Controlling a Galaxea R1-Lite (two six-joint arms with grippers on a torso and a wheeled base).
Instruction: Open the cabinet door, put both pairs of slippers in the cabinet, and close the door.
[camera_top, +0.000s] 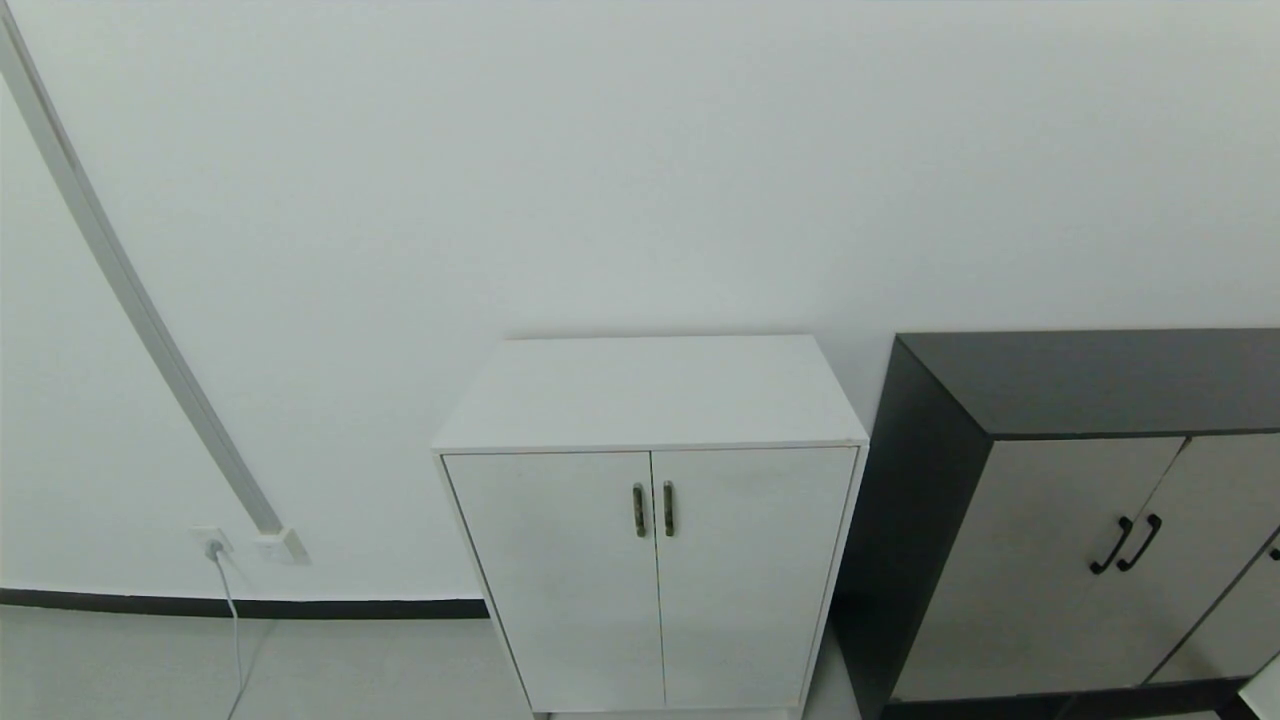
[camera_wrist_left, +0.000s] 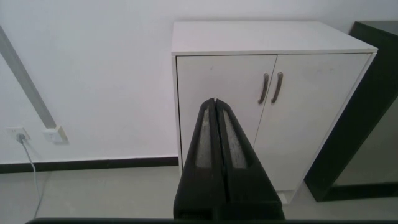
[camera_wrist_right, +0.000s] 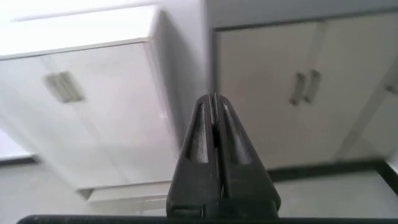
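left gripper (camera_wrist_left: 215, 101): nearest the left wrist camera; black fingers pressed together tip to tip; it hangs in the air facing the left door of the white cabinet
right gripper (camera_wrist_right: 214, 98): nearest the right wrist camera; jaws likewise pressed together; it hangs in the air before the spot where the two cabinets meet
white cabinet (camera_top: 650, 395): stands on the floor (camera_top: 120, 670) with its back against the wall (camera_top: 600, 170); its top is bare
left door (camera_top: 560, 570): shut, flush with the front edge of the cabinet top
right door (camera_top: 750, 570): shut as well, meeting the left door at the centre seam
handles (camera_top: 640, 509): two slim upright bars, one on each door, just beside the seam and near the doors' upper edge
dark cabinet (camera_top: 1080, 380): black body with grey doors, just beside the white cabinet's right side; its doors are shut, with curved black pulls (camera_top: 1125, 545)
wall socket (camera_top: 210, 543): low on the wall, near the floor, well to the left of the white cabinet; a plug sits in it
cable (camera_top: 232, 620): white; hangs from the plug down to the floor
cable duct (camera_top: 130, 290): grey strip slanting down the wall to a small box beside the socket
skirting (camera_top: 250, 606): black band along the foot of the wall, ending at the white cabinet's left side
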